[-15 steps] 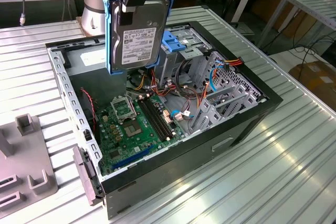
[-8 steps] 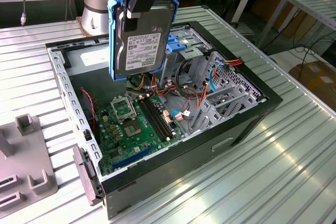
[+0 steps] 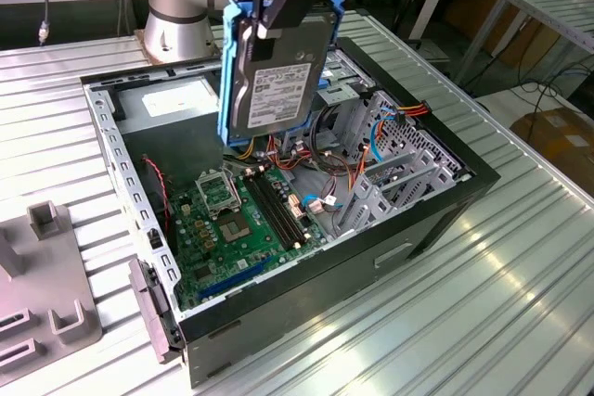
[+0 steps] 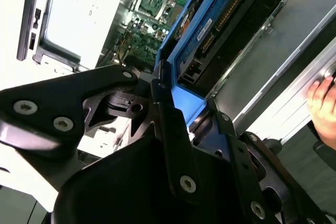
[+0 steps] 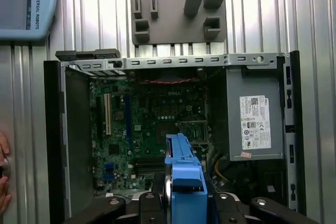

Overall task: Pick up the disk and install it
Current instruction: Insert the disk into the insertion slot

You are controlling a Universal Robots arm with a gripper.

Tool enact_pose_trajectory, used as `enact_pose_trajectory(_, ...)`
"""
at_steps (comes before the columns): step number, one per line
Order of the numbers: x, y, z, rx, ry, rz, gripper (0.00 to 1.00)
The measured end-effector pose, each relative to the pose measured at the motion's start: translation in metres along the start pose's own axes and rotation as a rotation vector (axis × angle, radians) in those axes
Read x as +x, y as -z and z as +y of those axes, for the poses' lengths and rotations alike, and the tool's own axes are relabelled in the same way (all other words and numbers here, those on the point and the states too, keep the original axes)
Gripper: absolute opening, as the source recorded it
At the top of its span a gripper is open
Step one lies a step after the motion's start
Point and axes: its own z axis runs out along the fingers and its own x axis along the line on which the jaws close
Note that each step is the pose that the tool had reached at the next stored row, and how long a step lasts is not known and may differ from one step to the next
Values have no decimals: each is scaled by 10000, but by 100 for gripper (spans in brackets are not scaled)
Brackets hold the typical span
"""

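Note:
The disk (image 3: 276,71), a grey hard drive with a printed label in a bright blue carrier rail, hangs upright over the back of the open computer case (image 3: 371,266). My gripper (image 3: 267,2) is shut on its upper edge, black fingers clamping the blue rail. In the second wrist view the disk (image 4: 231,19) runs away from the gripper (image 4: 191,111) toward the case interior. In the first wrist view the disk's blue carrier (image 5: 184,174) stands end-on between the fingers, above the motherboard (image 5: 147,124).
The case holds a green motherboard (image 3: 237,220), cables and a metal drive cage (image 3: 390,173). A power supply (image 5: 254,124) fills one corner. A grey fixture (image 3: 46,312) lies on the slatted table. A person's hand (image 4: 321,103) rests near the case; a pendant (image 5: 26,3) lies beyond it.

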Motion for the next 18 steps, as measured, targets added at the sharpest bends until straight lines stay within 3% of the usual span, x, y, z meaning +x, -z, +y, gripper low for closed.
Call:
enact_pose_trajectory(2,-9,4,-176,0,0,0,37)
enact_pose_trajectory(6,-17,7,-357,0,0,1,37)
enact_pose_trajectory(9,-19,9,-413,0,0,10,37)
enact_pose_trajectory(15,-19,47,-460,12,-6,40,37)
enact_pose_trajectory(17,-13,52,-471,13,-8,77,37)
enact_pose_trajectory(18,0,52,-477,16,-10,142,37)
